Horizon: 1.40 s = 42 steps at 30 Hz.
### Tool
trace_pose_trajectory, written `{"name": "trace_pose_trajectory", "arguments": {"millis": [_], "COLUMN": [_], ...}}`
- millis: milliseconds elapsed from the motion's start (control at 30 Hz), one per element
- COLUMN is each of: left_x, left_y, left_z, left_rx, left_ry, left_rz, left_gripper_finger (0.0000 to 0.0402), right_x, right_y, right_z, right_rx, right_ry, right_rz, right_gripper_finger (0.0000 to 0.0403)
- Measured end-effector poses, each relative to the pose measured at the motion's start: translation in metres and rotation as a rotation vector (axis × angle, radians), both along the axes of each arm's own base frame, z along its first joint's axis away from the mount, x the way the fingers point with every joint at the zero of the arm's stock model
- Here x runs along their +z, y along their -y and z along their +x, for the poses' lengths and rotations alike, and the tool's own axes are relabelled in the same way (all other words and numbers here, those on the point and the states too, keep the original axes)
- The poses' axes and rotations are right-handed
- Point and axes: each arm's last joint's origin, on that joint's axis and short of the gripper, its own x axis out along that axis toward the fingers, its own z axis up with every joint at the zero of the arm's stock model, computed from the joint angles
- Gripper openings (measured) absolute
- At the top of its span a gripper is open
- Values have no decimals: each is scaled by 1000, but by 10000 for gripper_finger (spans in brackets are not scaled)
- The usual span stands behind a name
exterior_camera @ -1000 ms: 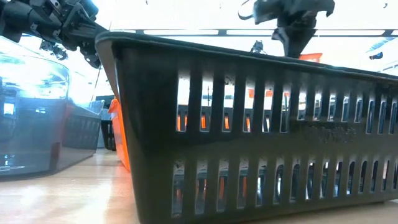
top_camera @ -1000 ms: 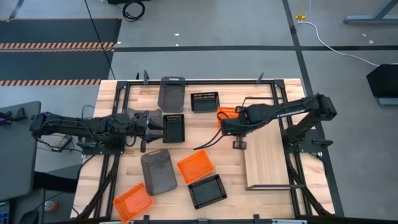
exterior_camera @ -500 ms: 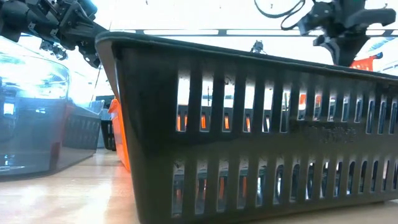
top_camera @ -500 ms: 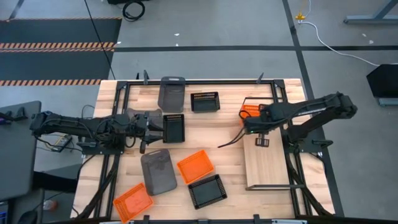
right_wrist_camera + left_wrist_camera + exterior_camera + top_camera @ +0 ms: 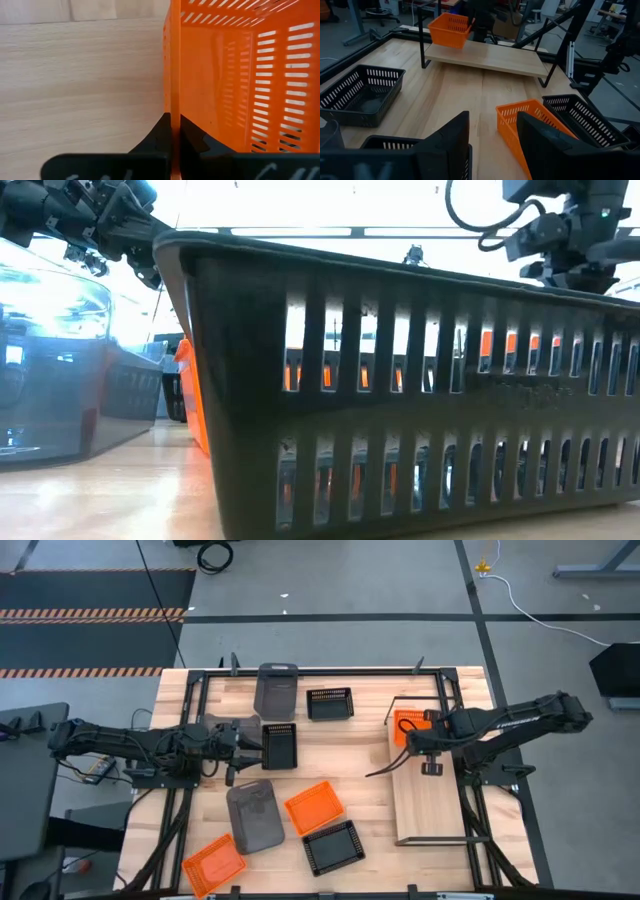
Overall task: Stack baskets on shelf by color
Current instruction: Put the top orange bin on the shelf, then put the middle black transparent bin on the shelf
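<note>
Orange basket [image 5: 405, 727] sits at the shelf's [image 5: 432, 805] far-left corner, one wall pinched in the right tool [image 5: 173, 131]; releasing tilted risks it slipping off the edge onto the table [image 5: 350, 765], while left tool [image 5: 492, 145] idles spread over a black basket [image 5: 280, 745].

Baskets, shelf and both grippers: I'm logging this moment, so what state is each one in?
Orange basket: held by its wall over the shelf's far end.
Shelf: otherwise bare.
Right gripper: fingers shut on that wall.
Left gripper: fingers open, at a black basket.
</note>
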Motion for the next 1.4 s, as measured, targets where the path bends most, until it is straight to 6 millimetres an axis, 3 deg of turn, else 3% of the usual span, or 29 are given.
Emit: {"name": "trace_pose_trajectory", "arguments": {"millis": [733, 933, 1067, 1167, 1400], "left_x": [0, 0, 1, 3, 2], "left_y": [0, 0, -1, -1, -1], "left_z": [0, 0, 0, 1, 0], "left_rx": [2, 2, 20, 40, 51], "left_ry": [-1, -1, 9, 28, 17], "left_rz": [-7, -7, 1, -1, -23], "left_gripper_finger": [172, 172, 172, 172, 172], "right_x": [0, 26, 61, 77, 70], "right_y": [4, 4, -1, -7, -11], "right_z": [0, 8, 33, 59, 138], "right_rx": [-25, -61, -35, 74, 248], "right_ry": [-1, 112, 410, 557, 543], "right_rz": [-4, -17, 40, 24, -31], "right_gripper_finger": [126, 139, 139, 138, 140]}}
